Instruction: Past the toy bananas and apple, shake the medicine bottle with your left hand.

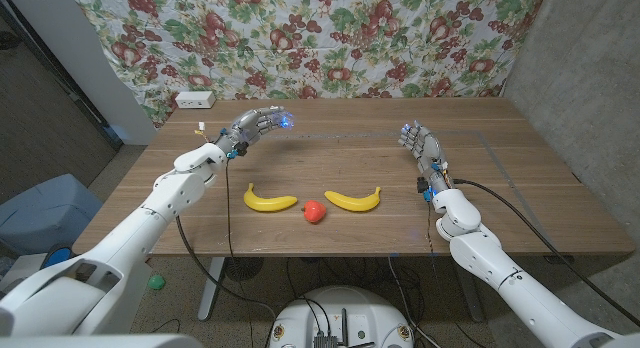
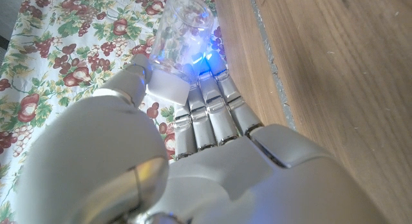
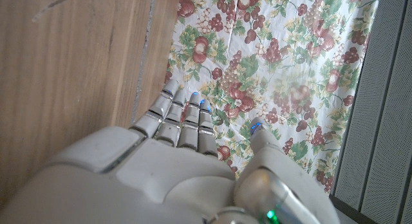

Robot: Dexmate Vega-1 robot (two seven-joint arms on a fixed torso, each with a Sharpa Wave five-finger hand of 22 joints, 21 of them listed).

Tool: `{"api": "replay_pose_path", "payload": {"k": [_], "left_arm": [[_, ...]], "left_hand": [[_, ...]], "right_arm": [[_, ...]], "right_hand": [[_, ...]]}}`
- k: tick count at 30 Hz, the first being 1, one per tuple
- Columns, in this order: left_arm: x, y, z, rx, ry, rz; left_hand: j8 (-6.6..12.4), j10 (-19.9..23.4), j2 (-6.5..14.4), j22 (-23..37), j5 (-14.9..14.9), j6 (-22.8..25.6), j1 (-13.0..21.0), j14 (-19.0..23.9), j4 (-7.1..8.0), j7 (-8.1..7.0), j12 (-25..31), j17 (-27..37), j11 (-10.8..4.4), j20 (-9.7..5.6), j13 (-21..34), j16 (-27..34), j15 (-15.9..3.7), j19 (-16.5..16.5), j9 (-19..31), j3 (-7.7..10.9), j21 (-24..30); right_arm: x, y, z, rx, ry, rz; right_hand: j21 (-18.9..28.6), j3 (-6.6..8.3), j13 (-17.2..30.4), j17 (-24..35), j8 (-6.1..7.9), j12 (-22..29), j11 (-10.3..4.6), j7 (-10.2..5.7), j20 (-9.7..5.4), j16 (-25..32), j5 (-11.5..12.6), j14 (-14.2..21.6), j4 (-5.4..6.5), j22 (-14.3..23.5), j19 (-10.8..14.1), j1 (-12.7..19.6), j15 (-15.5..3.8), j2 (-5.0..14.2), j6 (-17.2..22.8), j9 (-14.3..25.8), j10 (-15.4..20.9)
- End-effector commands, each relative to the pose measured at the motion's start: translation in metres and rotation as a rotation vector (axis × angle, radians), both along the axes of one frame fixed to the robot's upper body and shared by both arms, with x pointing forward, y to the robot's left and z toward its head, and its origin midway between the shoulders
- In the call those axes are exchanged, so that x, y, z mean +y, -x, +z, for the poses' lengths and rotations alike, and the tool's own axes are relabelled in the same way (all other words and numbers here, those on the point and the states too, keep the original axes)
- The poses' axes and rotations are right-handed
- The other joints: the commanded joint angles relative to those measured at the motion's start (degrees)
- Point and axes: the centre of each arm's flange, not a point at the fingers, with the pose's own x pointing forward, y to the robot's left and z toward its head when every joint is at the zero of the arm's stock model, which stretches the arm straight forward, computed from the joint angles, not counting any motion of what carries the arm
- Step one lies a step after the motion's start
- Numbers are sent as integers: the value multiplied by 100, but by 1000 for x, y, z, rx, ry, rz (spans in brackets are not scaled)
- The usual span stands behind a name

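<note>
On the wooden table (image 1: 520, 178), the right hand (image 1: 418, 144) waits empty, fingers apart, right of centre, while the left hand (image 1: 255, 123), upper left, grips the clear medicine bottle (image 2: 182, 34) aloft for shaking, beyond the two toy bananas (image 1: 270, 199) and apple (image 1: 314, 212) at centre.

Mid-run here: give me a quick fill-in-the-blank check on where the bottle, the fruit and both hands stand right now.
1. The medicine bottle is held by the ____ hand.
2. Between the two toy bananas lies a red toy ____.
3. The right hand holds ____.
4. Behind the table hangs a cloth printed with ____.

Missing words: left; apple; nothing; fruit
</note>
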Motion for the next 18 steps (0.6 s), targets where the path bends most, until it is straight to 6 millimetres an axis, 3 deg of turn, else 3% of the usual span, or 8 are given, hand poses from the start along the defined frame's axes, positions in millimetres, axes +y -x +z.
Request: {"api": "replay_pose_path", "payload": {"k": [1, 18], "left_arm": [[-1, 5, 8, -1, -117, 47], [-26, 13, 26, 1, -483, 63]], "left_hand": [[-17, 1132, 906, 16, 23, 592, 907, 414, 20, -160, 6, 17, -1057, -482, 28, -10, -1033, 15, 19, -5, 42], [-64, 1135, 898, 11, 26, 597, 932, 411, 20, -150, -5, 14, -1058, -481, 38, -36, -1032, -1, 17, -29, 97]], "right_arm": [[0, 2, -2, -2, -2, 0], [-2, 5, -7, -2, -14, 0]], "right_hand": [[-24, 22, 16, 10, 20, -11, 9, 1, -12, 16, 26, 35, -37, 30, 45, -60, -12, 3, 68, 19, 50], [-52, 21, 14, 8, 19, -17, 16, -5, -13, 17, 25, 42, -37, 31, 55, -63, -13, 1, 66, 19, 46]]}}
